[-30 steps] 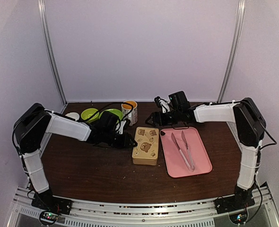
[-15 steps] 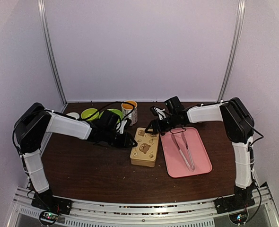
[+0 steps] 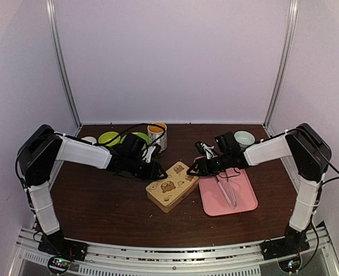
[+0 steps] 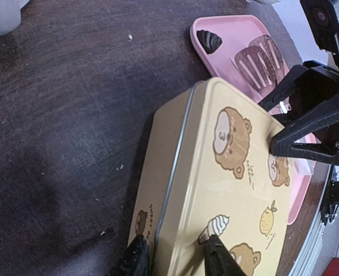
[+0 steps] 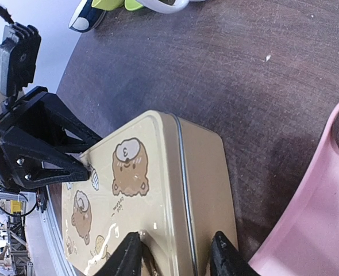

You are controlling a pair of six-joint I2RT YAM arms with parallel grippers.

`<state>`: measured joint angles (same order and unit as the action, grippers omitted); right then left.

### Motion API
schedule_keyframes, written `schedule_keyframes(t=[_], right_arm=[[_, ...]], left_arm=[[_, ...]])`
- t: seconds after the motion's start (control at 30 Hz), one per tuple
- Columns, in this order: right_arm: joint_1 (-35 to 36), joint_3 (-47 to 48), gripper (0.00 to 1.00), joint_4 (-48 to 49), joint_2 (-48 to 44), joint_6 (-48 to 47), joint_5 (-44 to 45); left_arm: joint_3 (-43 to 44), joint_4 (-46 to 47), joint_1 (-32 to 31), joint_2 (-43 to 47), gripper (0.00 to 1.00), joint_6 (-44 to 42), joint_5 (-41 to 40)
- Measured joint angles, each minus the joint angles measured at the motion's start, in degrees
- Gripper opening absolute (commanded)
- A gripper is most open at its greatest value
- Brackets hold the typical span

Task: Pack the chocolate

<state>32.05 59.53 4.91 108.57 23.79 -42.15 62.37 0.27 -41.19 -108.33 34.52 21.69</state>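
Note:
The tan bear-printed tin [image 3: 169,187] lies slantwise mid-table, lid on. My left gripper [image 3: 156,171] is part open around its far-left corner: in the left wrist view one finger sits on the lid and the other on the side wall of the tin [image 4: 227,190], left gripper [image 4: 175,260]. My right gripper [image 3: 192,169] is closing on the opposite end the same way, right gripper [image 5: 175,256] over the tin [image 5: 152,184]. A small dark brown chocolate [image 4: 208,40] lies at a corner of the pink tray [image 4: 238,34]. Metal tongs [image 3: 227,187] rest on that tray [image 3: 244,201].
Two green bowls [image 3: 109,138] [image 3: 138,137] and a mug [image 3: 158,135] stand at the back left, with a small white dish [image 3: 88,140] beside them. A pale bowl [image 3: 244,138] sits at the back right. The pink tray touches the tin's right end.
My right gripper came down from behind the tray to the tin and is closing on its end. The tin has swung from lengthwise to slantwise and shifted nearer and left.

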Motion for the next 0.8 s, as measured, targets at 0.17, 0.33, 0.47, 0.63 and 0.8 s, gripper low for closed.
schedule_keyframes(t=[0.17, 0.33, 0.47, 0.63, 0.8], right_arm=[[0.70, -4.98, 0.31, 5.84, -2.25, 4.76, 0.98], [1.33, -7.80, 0.25, 10.27, -3.17, 7.93, 3.08], [2.23, -9.09, 0.23, 11.32, -3.39, 9.68, 5.33], [3.41, -10.91, 0.24, 14.21, -3.96, 12.85, 7.50], [5.77, -13.99, 0.24, 19.65, -4.39, 17.18, 9.92]], left_arm=[[0.00, 0.02, -0.02, 0.00, 0.34, -0.42, -0.02], [0.07, 0.02, -0.17, 0.00, 0.34, -0.72, -0.35], [0.57, -0.44, -0.61, -0.35, 0.34, -1.31, -0.98], [1.51, -1.01, -0.83, -0.74, 0.34, -2.05, -1.60], [2.14, -1.97, -0.90, -0.74, 0.34, -2.95, -2.23]])
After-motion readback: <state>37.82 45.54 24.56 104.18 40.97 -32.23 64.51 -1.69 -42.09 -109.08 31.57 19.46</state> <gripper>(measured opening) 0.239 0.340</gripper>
